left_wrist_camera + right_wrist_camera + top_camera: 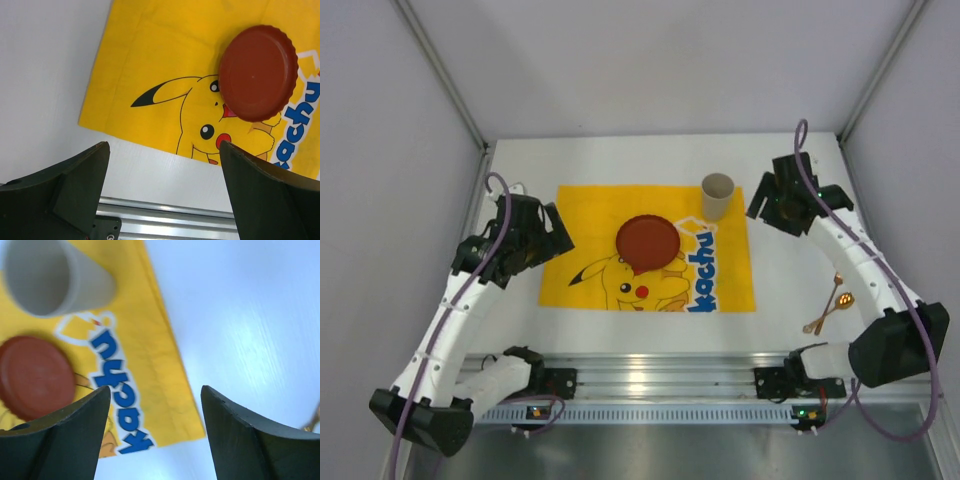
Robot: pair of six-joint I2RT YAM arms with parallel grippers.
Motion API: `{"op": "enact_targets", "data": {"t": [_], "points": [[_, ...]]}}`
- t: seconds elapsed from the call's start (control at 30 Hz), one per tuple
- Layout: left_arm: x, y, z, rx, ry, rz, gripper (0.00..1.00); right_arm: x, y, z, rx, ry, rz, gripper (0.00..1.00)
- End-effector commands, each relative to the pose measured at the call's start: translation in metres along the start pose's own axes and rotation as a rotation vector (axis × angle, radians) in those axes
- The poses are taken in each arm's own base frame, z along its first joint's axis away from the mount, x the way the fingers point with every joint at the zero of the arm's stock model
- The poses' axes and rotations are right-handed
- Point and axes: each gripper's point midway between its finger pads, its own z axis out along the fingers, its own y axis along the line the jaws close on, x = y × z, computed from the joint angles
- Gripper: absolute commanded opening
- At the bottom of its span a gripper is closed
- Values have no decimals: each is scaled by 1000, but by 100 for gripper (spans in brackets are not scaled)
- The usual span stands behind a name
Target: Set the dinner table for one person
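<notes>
While both arms hover with jaws spread wide and nothing held, the dinner table (620, 160) lies white and flat beneath them, its aluminium rail (650, 372) along the 6 o'clock edge of the overhead view. A yellow cartoon mat (590, 210) sits at centre, carrying a red plate (646, 242) and, at the plate's 2 o'clock, an upright beige cup (717, 196). What looks unplaced is a pair of gold utensils (832, 305), lying on bare tabletop at 3 o'clock, well apart from the mat. They sit at about 5 o'clock from the right gripper (763, 200), their long axes running roughly 7 to 1 o'clock. That arm is plainly the nearer; the left gripper (552, 232) hangs over the mat's far side. The overhead view alone shows the utensils whole; the right wrist camera catches only a gold sliver at its edge, and the left wrist camera none, framing instead the plate and the mat's corner.
</notes>
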Motion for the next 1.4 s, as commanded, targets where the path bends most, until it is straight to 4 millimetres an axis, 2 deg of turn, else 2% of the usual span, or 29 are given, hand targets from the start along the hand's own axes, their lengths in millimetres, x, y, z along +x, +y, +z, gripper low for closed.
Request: {"op": "enact_targets", "data": {"t": [0.0, 0.03, 0.07, 0.1, 0.13, 0.2, 0.3, 0.5, 0.53, 0.7, 0.8, 0.9, 1.0, 1.17, 1.27, 1.3, 1.37], "points": [[0, -27, 12, 142, -12, 15, 96, 53, -76, 15, 204, 227, 136, 73], [1, -37, 14, 190, -9, 19, 96, 68, -96, 17, 248, 269, 183, 73], [9, -38, 22, 199, 19, 33, 96, 72, -104, 15, 243, 283, 233, 72], [13, -40, 25, 213, 34, 37, 96, 71, -130, 15, 297, 279, 324, 72], [16, -43, 29, 219, 50, 40, 96, 82, -144, 15, 335, 303, 355, 72], [25, -51, 35, 265, 85, 44, 96, 89, -174, 11, 421, 310, 421, 70], [30, -59, 41, 298, 115, 62, 96, 100, -204, 0, 552, 339, 471, 70], [30, -67, 46, 300, 130, 109, 96, 120, -220, 2, 585, 269, 654, 69], [32, -71, 48, 303, 142, 123, 96, 131, -225, 1, 611, 282, 668, 69], [32, -79, 46, 297, 152, 184, 96, 162, -253, -8, 724, 293, 741, 68], [34, -83, 48, 291, 173, 196, 96, 154, -261, -13, 752, 238, 747, 68], [35, -88, 50, 292, 194, 194, 96, 158, -265, -7, 755, 257, 763, 68], [35, -93, 53, 293, 216, 186, 95, 160, -270, 8, 744, 250, 789, 67], [27, -99, 52, 278, 222, 189, 95, 170, -276, 53, 700, 300, 823, 59], [22, -100, 50, 265, 221, 202, 95, 172, -271, 77, 652, 334, 868, 46], [22, -97, 50, 246, 229, 208, 95, 167, -271, 83, 641, 328, 874, 38], [17, -100, 48, 245, 216, 211, 95, 166, -273, 90, 656, 342, 868, 35]]}}
